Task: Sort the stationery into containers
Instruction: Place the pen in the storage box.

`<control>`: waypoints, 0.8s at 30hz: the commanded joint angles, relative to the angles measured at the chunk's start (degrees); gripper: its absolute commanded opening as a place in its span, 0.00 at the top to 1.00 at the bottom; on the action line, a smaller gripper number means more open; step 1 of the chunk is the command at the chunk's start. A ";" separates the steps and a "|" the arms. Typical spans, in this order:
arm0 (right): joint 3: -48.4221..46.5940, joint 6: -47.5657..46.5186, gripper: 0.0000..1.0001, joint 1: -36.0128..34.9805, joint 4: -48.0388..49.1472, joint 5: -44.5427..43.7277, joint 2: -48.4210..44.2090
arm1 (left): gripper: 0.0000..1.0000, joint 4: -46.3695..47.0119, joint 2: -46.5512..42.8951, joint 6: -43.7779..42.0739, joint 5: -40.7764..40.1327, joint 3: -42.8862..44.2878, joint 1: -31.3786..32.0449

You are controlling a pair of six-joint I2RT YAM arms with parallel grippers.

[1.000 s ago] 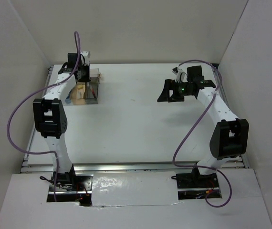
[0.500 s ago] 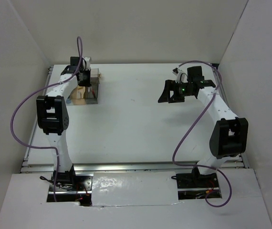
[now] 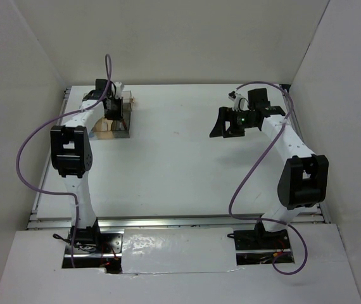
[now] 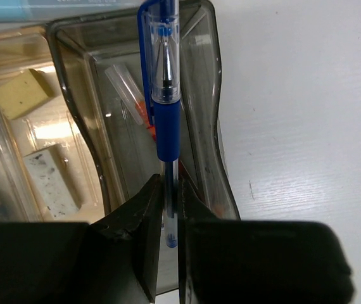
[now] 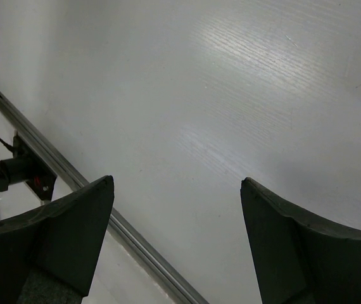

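Left hand point(image 4: 168, 197), blue pen point(image 4: 166, 126) over grey compartment point(image 4: 209, 95)

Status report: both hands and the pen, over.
Left hand shut on blue pen, over dark compartment. Right hand open, empty. Red pen already inside.

Organiser point(image 4: 211, 95) glossy smoky plastic; pen point(image 4: 166, 123) clear plastic; table point(image 4: 301, 126) matt, grained.

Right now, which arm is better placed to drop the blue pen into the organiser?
Left. The left end effector is shut on the blue pen, directly over the smoky grey compartment. The right end effector is open and empty, over the table on the far side.
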State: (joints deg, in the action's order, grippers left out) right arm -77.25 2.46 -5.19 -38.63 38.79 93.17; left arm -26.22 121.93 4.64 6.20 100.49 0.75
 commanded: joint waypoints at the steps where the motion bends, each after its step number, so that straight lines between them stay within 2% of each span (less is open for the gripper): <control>1: -1.76 -1.05 0.13 0.36 -1.36 0.77 0.44 | 0.78 -1.38 0.94 -0.60 2.06 1.20 0.04; 8: -1.41 -1.05 0.14 0.36 -1.36 0.94 0.35 | 0.73 -1.91 1.38 -1.04 1.89 1.20 -0.05; 15: -1.50 -1.14 0.14 0.36 -1.53 0.77 0.53 | 0.51 -2.17 2.00 -0.69 0.84 2.17 -0.05; 18: -1.58 -1.23 0.14 0.36 -1.62 0.50 0.35 | 0.50 -1.65 1.03 -0.86 1.44 3.13 -0.23; 22: -1.93 -1.49 0.15 0.36 -1.71 -0.90 -0.79 | 0.49 2.38 -4.49 -0.16 5.13 5.41 -0.58; 24: -3.42 -1.84 0.15 0.53 -2.50 -2.21 -1.40 | 0.48 3.80 -10.28 1.41 8.55 7.34 -2.51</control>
State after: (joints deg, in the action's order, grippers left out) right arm -77.34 1.78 -5.19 -38.81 38.24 93.27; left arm -27.40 121.64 4.69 9.08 102.65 0.19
